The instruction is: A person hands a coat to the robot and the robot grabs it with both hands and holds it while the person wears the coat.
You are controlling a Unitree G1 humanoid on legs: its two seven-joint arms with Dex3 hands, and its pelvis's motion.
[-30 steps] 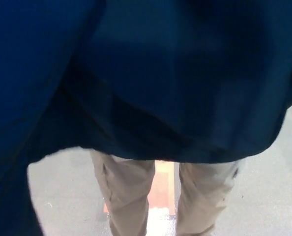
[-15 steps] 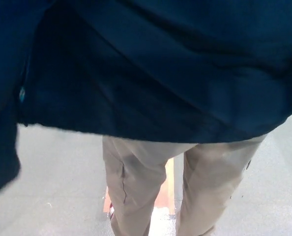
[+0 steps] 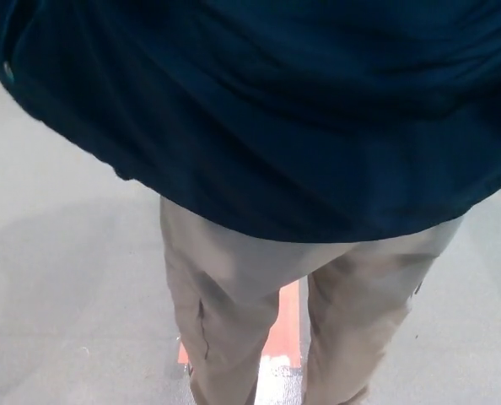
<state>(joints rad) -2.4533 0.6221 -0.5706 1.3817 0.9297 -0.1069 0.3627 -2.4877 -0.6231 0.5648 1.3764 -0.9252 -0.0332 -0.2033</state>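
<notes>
Head view: unmarked navy coat (image 3: 284, 110) above khaki trousers (image 3: 234, 312).

Head view: neither robot arm nor hand shows anywhere in frame. Of the person, only the lower part of the navy coat and the legs (image 3: 276, 312) are visible, in khaki trousers, standing upright and close in, slightly apart. The left-of-frame leg is a touch forward, knee faintly bent. The rest of the upper body and the person's hands are hidden from view.
</notes>
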